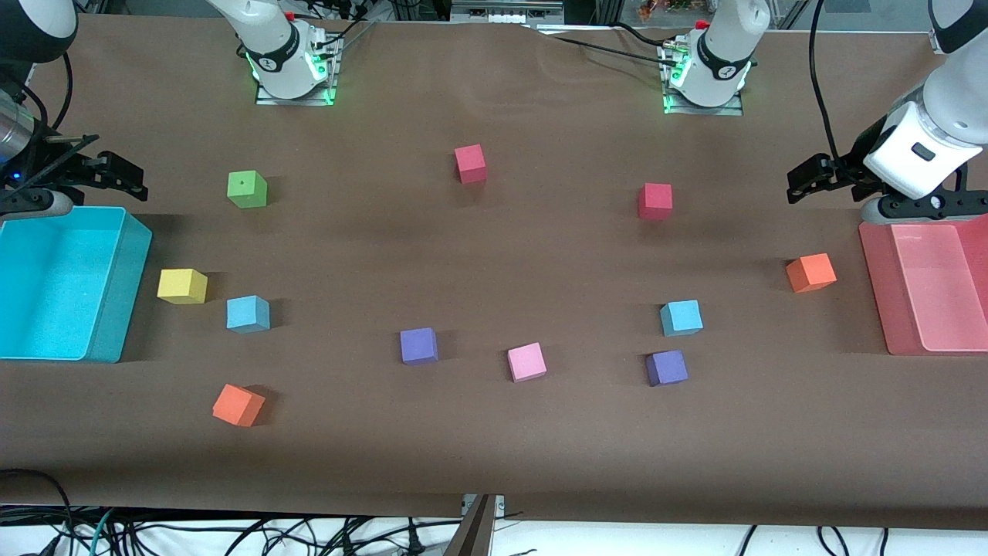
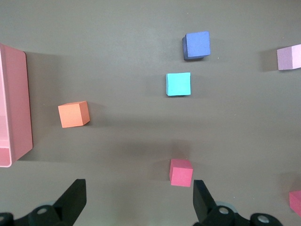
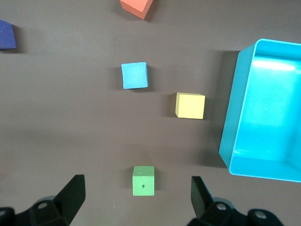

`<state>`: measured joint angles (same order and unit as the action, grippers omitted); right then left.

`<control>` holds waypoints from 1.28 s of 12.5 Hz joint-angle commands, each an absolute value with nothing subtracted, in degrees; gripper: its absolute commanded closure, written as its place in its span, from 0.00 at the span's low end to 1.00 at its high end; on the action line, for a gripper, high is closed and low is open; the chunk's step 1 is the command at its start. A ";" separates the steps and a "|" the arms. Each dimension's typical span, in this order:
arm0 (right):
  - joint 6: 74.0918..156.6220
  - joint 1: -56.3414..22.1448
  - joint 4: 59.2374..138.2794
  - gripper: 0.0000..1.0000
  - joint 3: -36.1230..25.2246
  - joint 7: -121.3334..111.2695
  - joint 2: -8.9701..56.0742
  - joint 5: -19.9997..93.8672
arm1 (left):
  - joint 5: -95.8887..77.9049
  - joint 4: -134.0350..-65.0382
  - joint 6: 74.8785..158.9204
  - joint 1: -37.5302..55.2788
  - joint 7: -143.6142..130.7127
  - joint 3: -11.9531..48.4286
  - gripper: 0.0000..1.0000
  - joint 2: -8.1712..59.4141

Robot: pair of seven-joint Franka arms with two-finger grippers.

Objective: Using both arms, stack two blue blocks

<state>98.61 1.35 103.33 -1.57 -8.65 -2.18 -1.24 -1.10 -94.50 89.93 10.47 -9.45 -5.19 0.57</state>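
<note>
- Two blue blocks (image 1: pixel 248 314) (image 1: pixel 681 318) sit apart, one toward each arm's end, suiting one arm each.
- Left gripper (image 1: pixel 810 178), right gripper (image 1: pixel 108 173): fingers spread, empty, parked over the worktop's end edges.

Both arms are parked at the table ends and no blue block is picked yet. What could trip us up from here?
1. The blue block at the left arm's end sits close to a purple cube; open jaws may nudge it.
2. The other blue block has a yellow cube beside it, the same hazard.
3. The blocks lie far apart, so the arms might crowd each other when stacking.
</note>
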 commanded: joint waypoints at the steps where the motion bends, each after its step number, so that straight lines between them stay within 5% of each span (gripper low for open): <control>1: 99.23 1.23 104.77 0.01 -1.49 -8.09 -3.87 -0.53 | -0.62 -93.43 88.42 9.59 -5.91 -5.10 0.00 0.97; 16: 97.12 1.14 104.59 0.01 -0.70 -8.96 -2.90 -0.62 | -3.52 -91.85 82.35 8.70 -5.27 -6.51 0.00 2.29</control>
